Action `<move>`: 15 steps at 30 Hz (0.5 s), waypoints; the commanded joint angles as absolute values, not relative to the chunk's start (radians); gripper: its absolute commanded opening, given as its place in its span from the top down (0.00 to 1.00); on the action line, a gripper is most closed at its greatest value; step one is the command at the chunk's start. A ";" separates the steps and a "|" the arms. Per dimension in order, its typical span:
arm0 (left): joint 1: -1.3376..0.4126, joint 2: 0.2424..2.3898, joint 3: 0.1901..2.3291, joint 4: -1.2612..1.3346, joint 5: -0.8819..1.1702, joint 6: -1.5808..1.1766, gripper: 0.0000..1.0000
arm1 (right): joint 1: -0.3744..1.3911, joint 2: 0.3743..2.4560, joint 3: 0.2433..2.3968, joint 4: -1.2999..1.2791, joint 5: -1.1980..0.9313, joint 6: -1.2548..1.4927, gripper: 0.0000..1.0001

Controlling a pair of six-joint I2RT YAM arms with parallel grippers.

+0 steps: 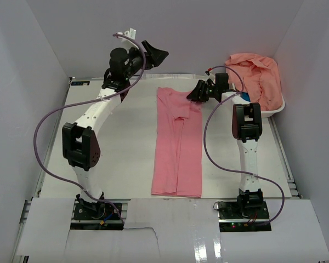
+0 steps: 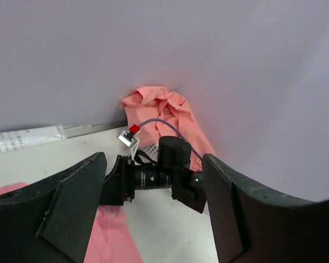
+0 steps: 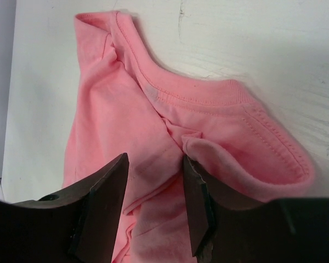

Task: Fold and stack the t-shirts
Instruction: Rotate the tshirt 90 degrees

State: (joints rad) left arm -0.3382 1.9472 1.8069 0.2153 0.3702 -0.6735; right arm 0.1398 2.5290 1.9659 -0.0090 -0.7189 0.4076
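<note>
- The right gripper has its fingers about halfway apart. The tips point down at the collar end of a pink t-shirt, and a wrinkle of cloth runs into the gap with nothing clamped.
- The left gripper is spread wide and holds nothing. It hangs in the air close to the back wall, well apart from the cloth.
- That t-shirt lies on the table between the two arms. It is folded into a long narrow strip, with the collar at the far end and the hem near the bases.
- A heap of t-shirts, more salmon in colour, fills the white basket in the far right corner.
- From the left wrist view, the right arm and its purple cable cross in front of that heap.
- In the top view the right arm covers the basket's near left side.
</note>
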 commanded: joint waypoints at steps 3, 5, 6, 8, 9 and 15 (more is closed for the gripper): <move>-0.334 1.861 1.508 0.144 0.319 -0.676 0.20 | 0.143 2.516 2.082 -0.032 -0.723 0.391 0.48; -0.339 1.827 1.378 0.156 0.311 -0.669 0.20 | 0.135 2.557 2.181 -0.077 -0.721 0.414 0.44; -0.345 1.818 1.346 0.156 0.299 -0.658 0.20 | 0.132 2.598 2.228 -0.089 -0.726 0.423 0.44; -0.354 1.784 1.257 0.156 0.292 -0.653 0.20 | 0.124 2.625 2.304 -0.078 -0.738 0.452 0.44; -0.374 1.769 1.227 0.155 0.273 -0.650 0.20 | 0.121 2.623 2.290 -0.057 -0.744 0.462 0.44; -0.504 1.548 1.025 0.111 0.089 -0.584 0.20 | 0.120 2.427 2.102 0.092 -0.802 0.454 0.44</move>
State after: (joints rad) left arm -0.4431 1.7634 1.0401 0.0975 0.1955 -0.6376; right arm 0.1261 2.5690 2.1586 0.0261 -0.7490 0.4610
